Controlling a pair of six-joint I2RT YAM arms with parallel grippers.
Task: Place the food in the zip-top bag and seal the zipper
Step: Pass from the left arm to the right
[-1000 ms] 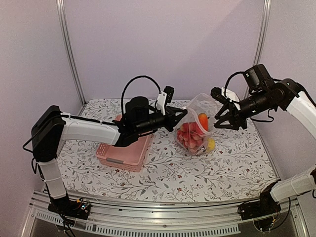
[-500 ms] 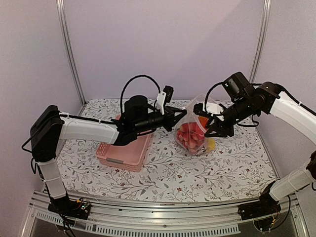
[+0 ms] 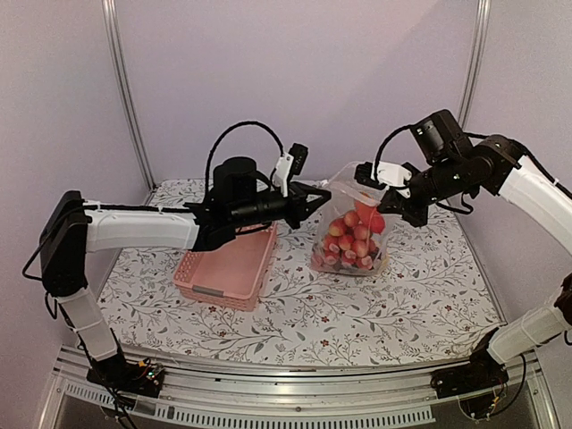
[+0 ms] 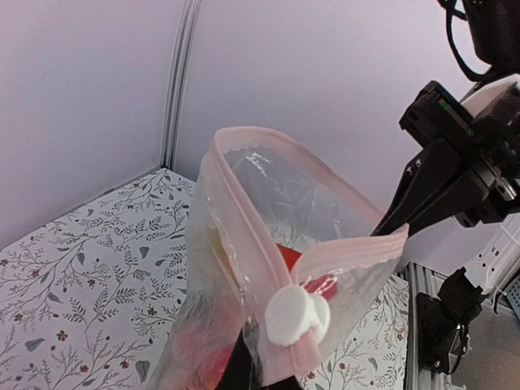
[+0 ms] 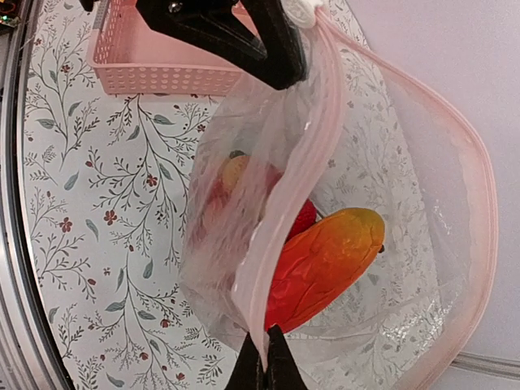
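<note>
left to right, from overhead: a pink basket (image 3: 223,268) sat on the flowered table (image 3: 429,295). the left gripper (image 3: 310,198) reached over the basket to the bag (image 3: 344,183), and the right gripper (image 3: 386,204) met the bag from the other side. the bag hung upright between the two arms with its bottom resting on the table just beside the basket. the toy food (image 3: 351,239), red berries and an orange-yellow piece (image 5: 325,264), was heaped in its lower half. holding opposite ends of the mouth probably served to keep the load from spilling and to stretch the zipper (image 5: 302,175) straight for closing.

left gripper: jaws closed on the bag's top corner, right by the white slider (image 4: 296,315). the left wrist view showed the two pink strips bowed apart, so the mouth was not yet sealed.

right gripper: the fingertips (image 5: 264,366) were pinched fully together on the zipper strip at the far corner, with nothing else in their grasp.

judged stage: filling appeared finished and sealing remained.
</note>
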